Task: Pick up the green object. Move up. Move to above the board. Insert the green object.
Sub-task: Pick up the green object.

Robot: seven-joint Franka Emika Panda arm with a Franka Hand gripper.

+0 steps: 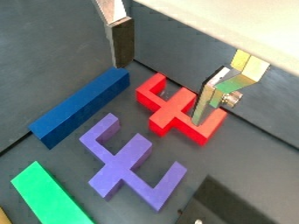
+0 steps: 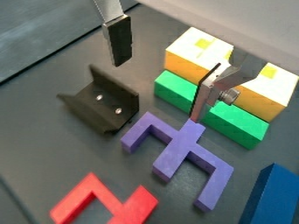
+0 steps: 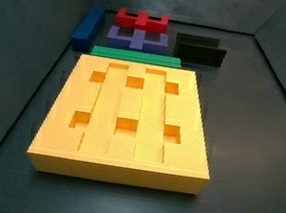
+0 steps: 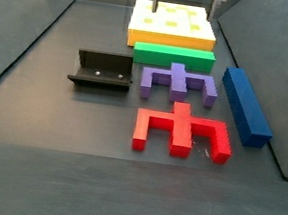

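Your gripper [image 2: 163, 74] hangs wide open, empty, above the purple piece [image 2: 177, 149]. The green object [image 4: 174, 56] lies close to the board [image 4: 171, 28]; descend carelessly and a finger jams against that wall.

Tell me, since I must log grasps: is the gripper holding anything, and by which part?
Nothing is held. The gripper hangs open above the pieces, with bare space between its fingers; the green object lies on the floor just short of the board.
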